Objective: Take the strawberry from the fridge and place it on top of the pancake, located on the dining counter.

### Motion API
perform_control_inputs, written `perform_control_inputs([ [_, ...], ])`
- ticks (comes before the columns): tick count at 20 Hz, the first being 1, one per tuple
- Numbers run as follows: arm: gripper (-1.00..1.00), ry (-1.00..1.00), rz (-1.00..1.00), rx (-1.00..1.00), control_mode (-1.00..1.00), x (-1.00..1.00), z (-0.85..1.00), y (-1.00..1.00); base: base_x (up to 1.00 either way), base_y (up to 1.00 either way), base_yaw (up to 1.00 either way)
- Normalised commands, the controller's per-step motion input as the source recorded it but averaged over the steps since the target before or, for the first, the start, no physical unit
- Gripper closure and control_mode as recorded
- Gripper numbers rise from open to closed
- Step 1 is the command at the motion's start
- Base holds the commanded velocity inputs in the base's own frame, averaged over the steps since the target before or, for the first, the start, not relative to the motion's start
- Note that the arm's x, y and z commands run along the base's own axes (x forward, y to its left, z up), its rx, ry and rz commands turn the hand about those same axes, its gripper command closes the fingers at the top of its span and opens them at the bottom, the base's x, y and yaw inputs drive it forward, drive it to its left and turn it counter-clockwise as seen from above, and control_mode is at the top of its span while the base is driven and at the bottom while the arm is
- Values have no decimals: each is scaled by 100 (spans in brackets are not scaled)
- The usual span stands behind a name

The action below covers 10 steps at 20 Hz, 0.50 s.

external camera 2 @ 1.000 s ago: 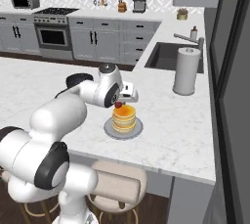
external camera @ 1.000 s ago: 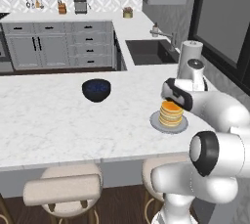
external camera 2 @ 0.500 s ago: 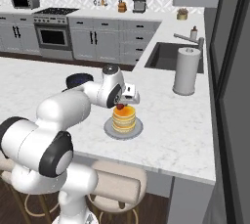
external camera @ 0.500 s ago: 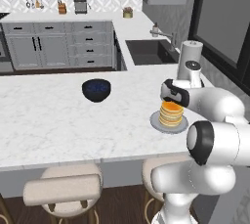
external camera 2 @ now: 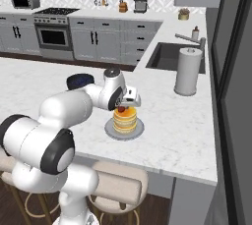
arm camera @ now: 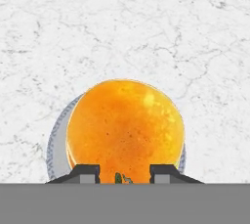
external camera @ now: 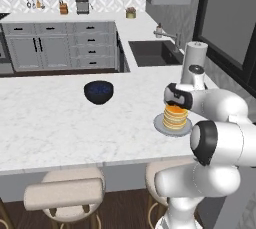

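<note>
Hovering just above the pancake [external camera 2: 125,119] on the dining counter [external camera 2: 182,121], the gripper [external camera 2: 123,107] pinches the strawberry [external camera 2: 121,109] at the stack's 6 o'clock edge; next, I judge, centre and release.

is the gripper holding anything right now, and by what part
The gripper holds the strawberry between its fingertips, just above the pancake. Which part of the berry is pinched cannot be told; a bit of green shows between the fingers in the hand view.
</note>
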Motion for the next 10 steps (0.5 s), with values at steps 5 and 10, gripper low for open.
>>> perform_control_inputs([
  [5,100,0,0,0,-100,6,-17,0,0,0,0],
  [10,100,0,0,0,-100,16,0,-1,0,0,0],
])
